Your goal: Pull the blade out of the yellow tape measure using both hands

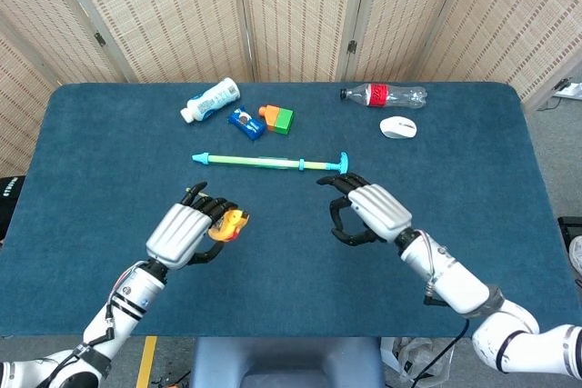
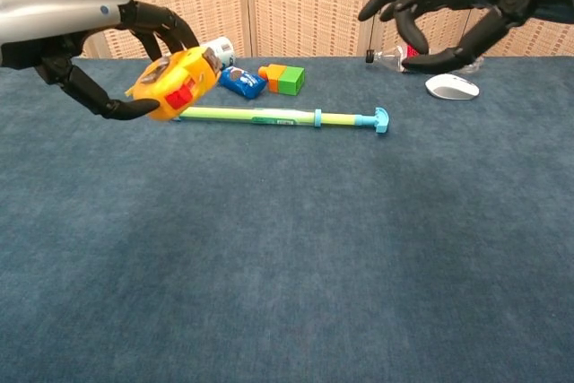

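Note:
My left hand [image 1: 186, 232] [image 2: 90, 38] grips the yellow tape measure [image 1: 227, 223] [image 2: 175, 84] and holds it well above the table. The case has red buttons on its side, and no drawn-out blade shows. My right hand [image 1: 368, 211] [image 2: 453, 2] hovers in the air to the right of the tape measure, a clear gap apart. Its fingers are spread and curved, with nothing in them.
On the blue table [image 1: 455, 161] lie a long green and blue pump stick [image 1: 273, 163] [image 2: 278, 116], a white bottle [image 1: 210, 100], a blue packet [image 1: 245, 122], an orange-green block [image 1: 277, 118], a clear plastic bottle [image 1: 384, 94] and a white mouse [image 1: 398, 127] [image 2: 452, 86].

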`<state>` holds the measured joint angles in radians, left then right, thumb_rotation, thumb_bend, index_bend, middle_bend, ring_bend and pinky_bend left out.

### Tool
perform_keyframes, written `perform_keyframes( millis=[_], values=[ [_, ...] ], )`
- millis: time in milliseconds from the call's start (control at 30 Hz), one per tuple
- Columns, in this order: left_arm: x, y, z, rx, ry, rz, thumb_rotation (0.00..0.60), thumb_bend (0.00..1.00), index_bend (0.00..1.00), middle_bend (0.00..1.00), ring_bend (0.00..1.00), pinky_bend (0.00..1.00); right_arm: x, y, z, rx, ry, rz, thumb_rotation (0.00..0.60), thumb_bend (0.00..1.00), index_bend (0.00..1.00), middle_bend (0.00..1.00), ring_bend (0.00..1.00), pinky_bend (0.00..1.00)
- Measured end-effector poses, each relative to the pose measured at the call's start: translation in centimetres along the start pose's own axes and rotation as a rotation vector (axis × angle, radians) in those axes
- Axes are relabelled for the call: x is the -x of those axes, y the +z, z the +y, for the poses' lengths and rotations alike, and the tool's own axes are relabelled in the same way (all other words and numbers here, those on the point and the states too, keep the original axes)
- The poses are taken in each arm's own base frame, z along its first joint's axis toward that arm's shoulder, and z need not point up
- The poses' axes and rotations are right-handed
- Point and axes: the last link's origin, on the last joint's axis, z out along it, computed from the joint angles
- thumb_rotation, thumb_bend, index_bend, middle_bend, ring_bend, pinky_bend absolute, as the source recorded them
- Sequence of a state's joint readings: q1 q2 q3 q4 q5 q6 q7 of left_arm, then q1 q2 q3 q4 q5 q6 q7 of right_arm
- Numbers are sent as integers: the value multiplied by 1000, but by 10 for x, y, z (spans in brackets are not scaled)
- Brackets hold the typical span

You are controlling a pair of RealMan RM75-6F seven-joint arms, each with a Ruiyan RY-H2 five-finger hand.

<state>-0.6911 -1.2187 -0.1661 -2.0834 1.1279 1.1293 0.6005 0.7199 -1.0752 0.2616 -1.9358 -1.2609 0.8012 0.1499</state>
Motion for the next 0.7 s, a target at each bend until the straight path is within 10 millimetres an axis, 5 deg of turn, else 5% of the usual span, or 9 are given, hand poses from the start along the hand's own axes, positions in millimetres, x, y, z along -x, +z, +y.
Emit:
perform_keyframes(
  millis=[467,700],
  values=[
    [-1,14,26,5,-43,-13,600,437,471,535,405,96,10,40,-37,16,49,-73,600,347,422,115,54,65],
    [3,17,24,-20,-32,-14,600,437,471,535,405,96,12,43,-42,34,48,-72,600,268,313,105,53,50]
  ],
)
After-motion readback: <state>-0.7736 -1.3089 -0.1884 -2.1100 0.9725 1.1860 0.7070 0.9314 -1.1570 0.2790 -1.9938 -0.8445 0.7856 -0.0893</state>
